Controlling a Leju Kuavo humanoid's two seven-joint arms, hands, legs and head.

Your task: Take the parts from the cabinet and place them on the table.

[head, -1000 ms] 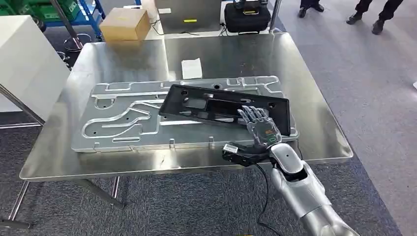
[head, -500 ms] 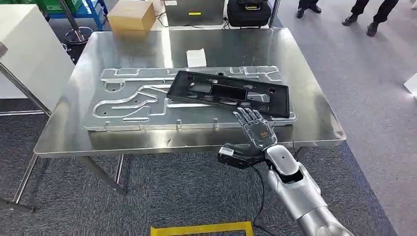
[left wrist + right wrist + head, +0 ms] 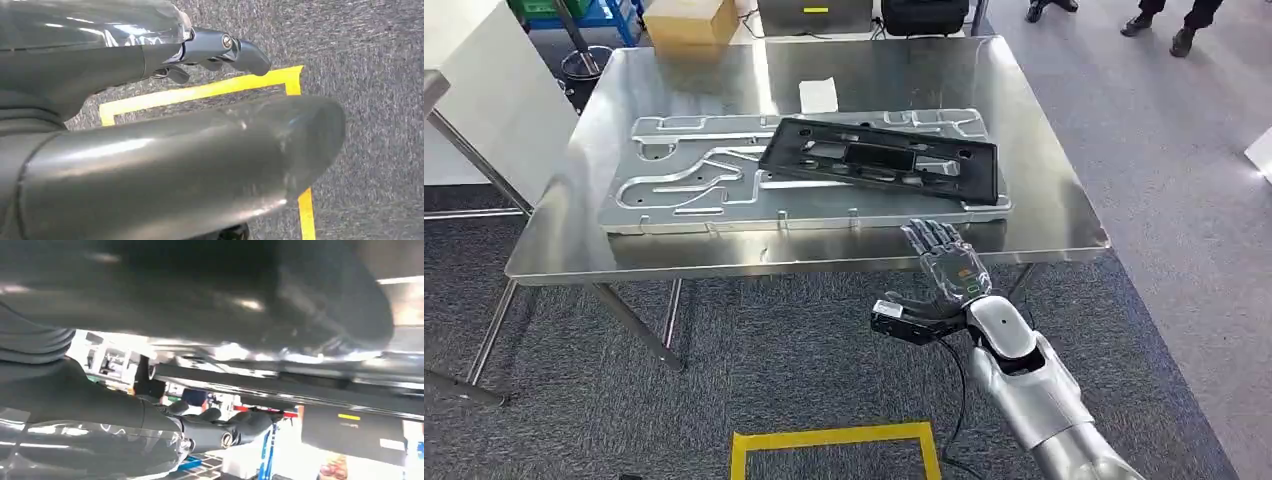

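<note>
Black frame [image 3: 879,160] lies on the grey plate [image 3: 724,180] mid-bench, slanted twd the right edge, reaching nearly to the plate's right end; we reckon a knock there could tip it off. Our right hand [image 3: 944,265] is spread, holding nothing, at the bench [image 3: 1064,215] front edge. Left hand [image 3: 215,50]: fingers half hidden, can't tell. Cabinet left of the bench

The right arm [image 3: 1034,395] is a glossy silver shell in rounded segments, with a black cable [image 3: 955,385] looping beside it and a black camera block [image 3: 902,320] at the wrist. The right hand [image 3: 949,268] has dark grey fingers [image 3: 924,236] and a back plate with small orange and green markings. The left hand [image 3: 210,50] has a smooth grey casing and darker fingertips with a silver screw head [image 3: 227,41].
</note>
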